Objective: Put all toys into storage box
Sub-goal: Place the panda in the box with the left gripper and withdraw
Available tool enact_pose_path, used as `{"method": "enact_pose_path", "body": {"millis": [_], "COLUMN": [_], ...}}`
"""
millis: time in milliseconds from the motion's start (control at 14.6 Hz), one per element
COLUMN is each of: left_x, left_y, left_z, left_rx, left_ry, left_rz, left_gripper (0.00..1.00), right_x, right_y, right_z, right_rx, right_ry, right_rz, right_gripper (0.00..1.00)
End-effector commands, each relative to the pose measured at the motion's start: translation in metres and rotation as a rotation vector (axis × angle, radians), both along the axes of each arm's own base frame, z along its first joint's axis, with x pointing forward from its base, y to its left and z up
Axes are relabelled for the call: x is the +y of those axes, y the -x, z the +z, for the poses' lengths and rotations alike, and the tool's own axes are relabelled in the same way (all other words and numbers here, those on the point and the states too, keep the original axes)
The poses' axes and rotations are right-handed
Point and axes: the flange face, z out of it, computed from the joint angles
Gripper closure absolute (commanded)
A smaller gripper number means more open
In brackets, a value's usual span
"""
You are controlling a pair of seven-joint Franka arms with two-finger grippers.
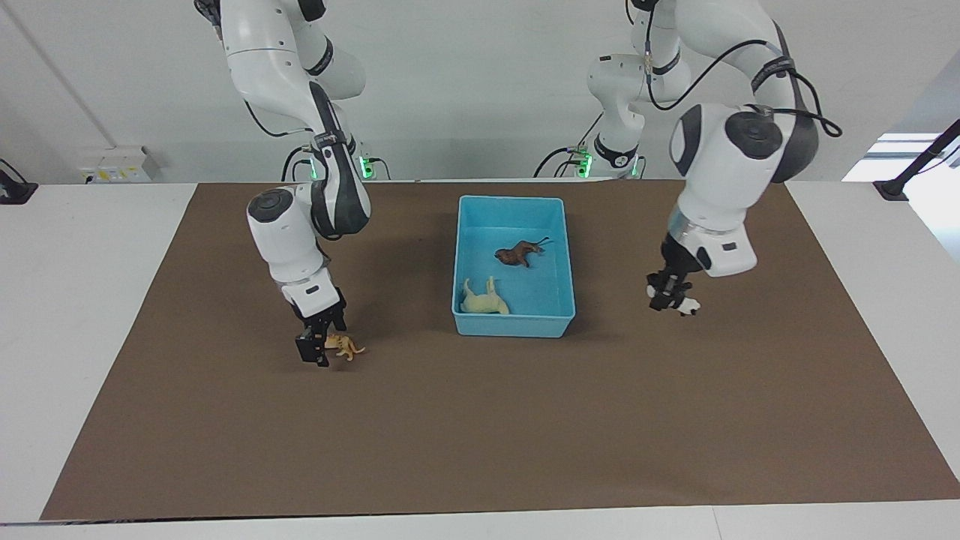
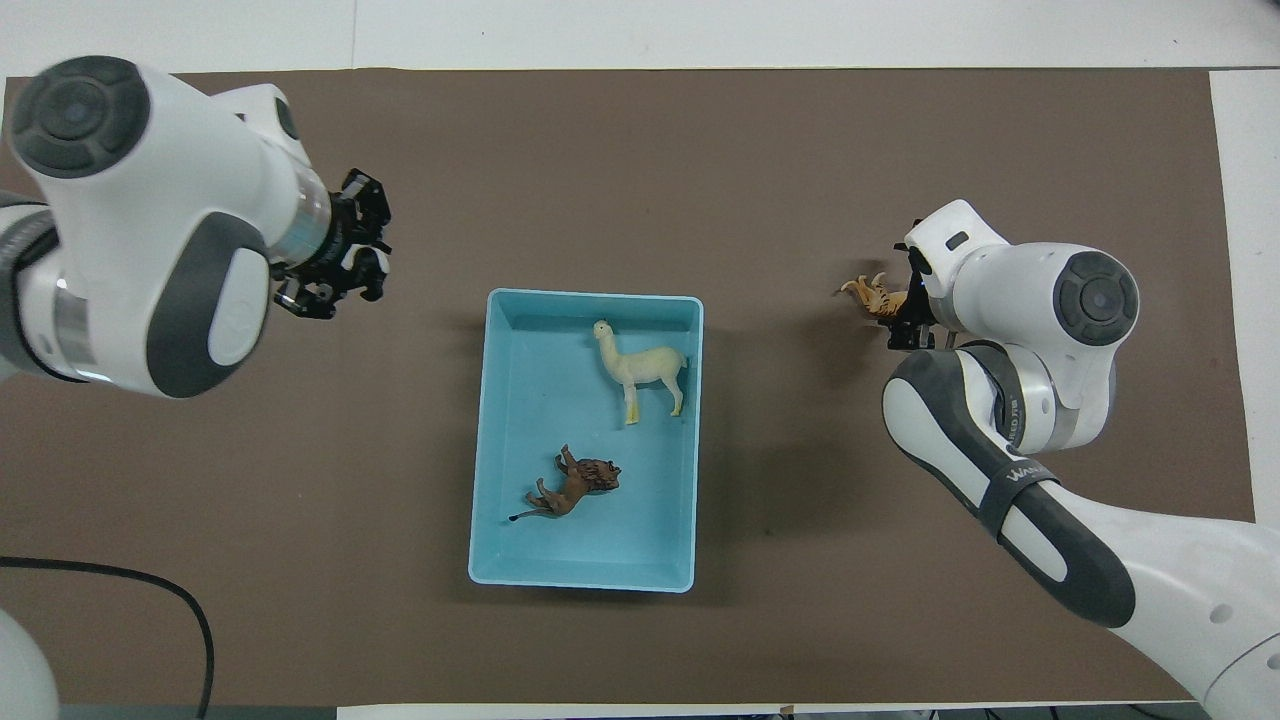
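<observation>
Brown matting covers the white table top, with a pale wall above the robots' end. Midway along the mat sits the light blue storage box, and 2 toys lie on their sides in it: a cream alpaca figurine against the wall farther from the robots, and a dark brown lion figurine nearer to the robots.

Up in the air over bare mat, beside the box toward the left arm's end, hangs the left gripper, its fingers pinched on a black-and-white panda figurine.

Toward the right arm's end of the table, the right gripper is down at the mat with its fingers spread wide around the head end of an orange striped tiger figurine, which lies on its side on the mat with its tail pointing toward the box; I cannot tell whether the fingers touch it.
</observation>
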Motion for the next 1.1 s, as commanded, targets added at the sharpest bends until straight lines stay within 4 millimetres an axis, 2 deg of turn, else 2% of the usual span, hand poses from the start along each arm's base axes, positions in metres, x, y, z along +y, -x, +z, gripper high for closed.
{"method": "enact_pose_path", "body": {"millis": [0, 137, 206, 275, 412, 481, 550, 687, 824, 893, 1031], "left_x": [-0.052, -0.091, -0.104, -0.113, -0.127, -0.131, -0.131, -0.112, -0.063, -0.030, 0.024], "left_y": [0.047, 0.089, 0.107, 0.118, 0.127, 0.129, 0.130, 0.126, 0.108, 0.100, 0.088], "left_z": [-0.021, -0.036, -0.043, -0.046, -0.042, -0.042, -0.038, -0.010, 0.037, 0.061, 0.089], "left_rx": [-0.019, -0.036, -0.029, -0.026, -0.030, -0.028, -0.027, -0.037, -0.036, -0.034, 0.014], "left_ry": [0.053, 0.068, 0.065, 0.064, 0.067, 0.065, 0.063, 0.056, 0.034, 0.022, -0.001], "left_rz": [0.031, 0.007, -0.013, -0.033, -0.060, -0.070, -0.081, -0.080, -0.149, -0.206, -0.337], "left_gripper": [1.00, 1.00, 0.97, 0.85, 0.18, 0.00, 0.00, 0.00, 0.00, 0.00, 0.00], "right_x": [-0.011, -0.013, -0.013, -0.013, -0.012, -0.013, -0.012, -0.013, -0.014, -0.012, -0.004], "right_y": [0.008, 0.008, 0.008, 0.007, 0.006, 0.004, 0.001, -0.004, -0.017, -0.022, -0.035], "right_z": [-0.006, -0.008, -0.009, -0.008, -0.007, -0.006, -0.001, 0.006, 0.025, 0.038, 0.072], "right_rx": [-0.019, -0.024, -0.023, -0.024, -0.025, -0.024, -0.029, -0.022, 0.021, 0.051, 0.112], "right_ry": [0.011, 0.012, 0.013, 0.013, 0.008, 0.006, 0.000, -0.007, -0.018, -0.027, -0.051], "right_rz": [0.023, 0.025, 0.027, 0.027, 0.017, 0.009, -0.005, -0.030, -0.069, -0.104, -0.218], "right_gripper": [0.00, 0.00, 0.02, 0.12, 0.46, 0.76, 1.00, 1.00, 1.00, 1.00, 1.00]}}
